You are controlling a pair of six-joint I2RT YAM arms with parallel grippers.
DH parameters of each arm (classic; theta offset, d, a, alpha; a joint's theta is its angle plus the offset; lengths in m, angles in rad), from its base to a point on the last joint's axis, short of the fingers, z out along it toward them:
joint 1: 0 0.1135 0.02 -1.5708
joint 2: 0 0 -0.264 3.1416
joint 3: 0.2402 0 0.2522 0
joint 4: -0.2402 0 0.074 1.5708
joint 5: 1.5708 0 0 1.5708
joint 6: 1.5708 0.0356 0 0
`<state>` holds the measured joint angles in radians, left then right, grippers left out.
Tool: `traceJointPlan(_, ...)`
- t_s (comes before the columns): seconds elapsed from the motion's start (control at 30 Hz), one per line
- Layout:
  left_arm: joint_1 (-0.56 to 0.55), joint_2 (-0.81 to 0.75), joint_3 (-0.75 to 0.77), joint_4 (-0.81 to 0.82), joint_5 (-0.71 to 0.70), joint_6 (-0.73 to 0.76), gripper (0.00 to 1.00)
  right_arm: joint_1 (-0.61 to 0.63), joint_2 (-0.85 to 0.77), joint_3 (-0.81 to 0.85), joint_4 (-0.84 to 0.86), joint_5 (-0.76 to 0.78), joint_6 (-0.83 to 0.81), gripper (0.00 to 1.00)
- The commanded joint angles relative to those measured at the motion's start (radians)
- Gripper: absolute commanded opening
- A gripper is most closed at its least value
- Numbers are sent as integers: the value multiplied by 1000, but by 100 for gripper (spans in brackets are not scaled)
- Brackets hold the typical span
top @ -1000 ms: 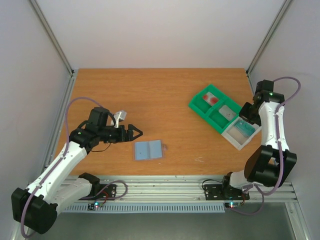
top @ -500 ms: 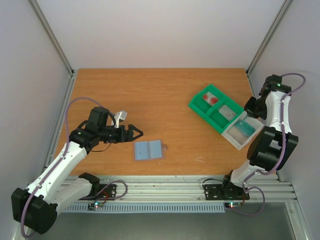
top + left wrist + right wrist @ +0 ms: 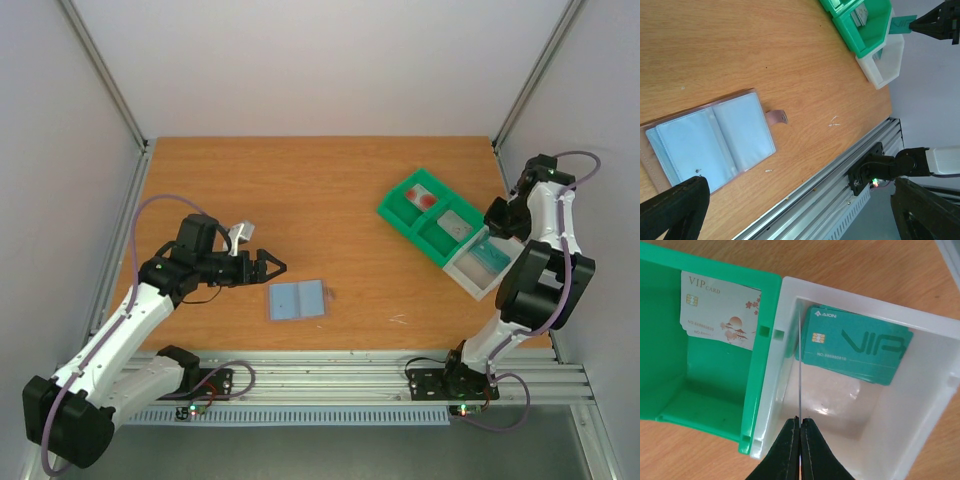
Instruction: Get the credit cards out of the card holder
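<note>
While the right tool is pinching a thin card edge-on, its tip is hanging beside the wall of the white compartment; easing toward the tool's right before releasing seems safest. The left tool is gaping, empty, the card holder lying spread just ahead.

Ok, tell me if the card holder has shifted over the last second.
No. The card holder lies open at the same spot, no nearer the metal rail at the near edge and no nearer the green tray.
</note>
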<state>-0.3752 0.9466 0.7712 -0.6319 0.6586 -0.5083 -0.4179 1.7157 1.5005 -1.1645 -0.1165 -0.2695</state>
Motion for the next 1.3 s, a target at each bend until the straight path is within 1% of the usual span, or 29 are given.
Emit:
traceJointPlan(0.0, -1, -10, -3, 27, 2, 7, 99, -14, 40, -31, 69, -75, -38, 1)
traceJointPlan(0.37, 0, -12, 5, 9, -18, 16, 99, -30, 95, -59, 131, -100, -76, 1)
traceJointPlan(0.53, 1, -14, 4, 12, -21, 14, 99, -39, 96, -66, 129, -49, -87, 2)
traceJointPlan(0.6, 1, -14, 2, 15, -20, 14, 99, -45, 93, -72, 131, -36, -83, 5)
traceJointPlan(0.8, 1, -12, 0, 17, -16, 11, 99, -47, 104, -76, 122, 24, -73, 11)
traceJointPlan(1.27, 1, -22, 3, 7, -25, 14, 99, -47, 104, -76, 95, 206, -42, 14)
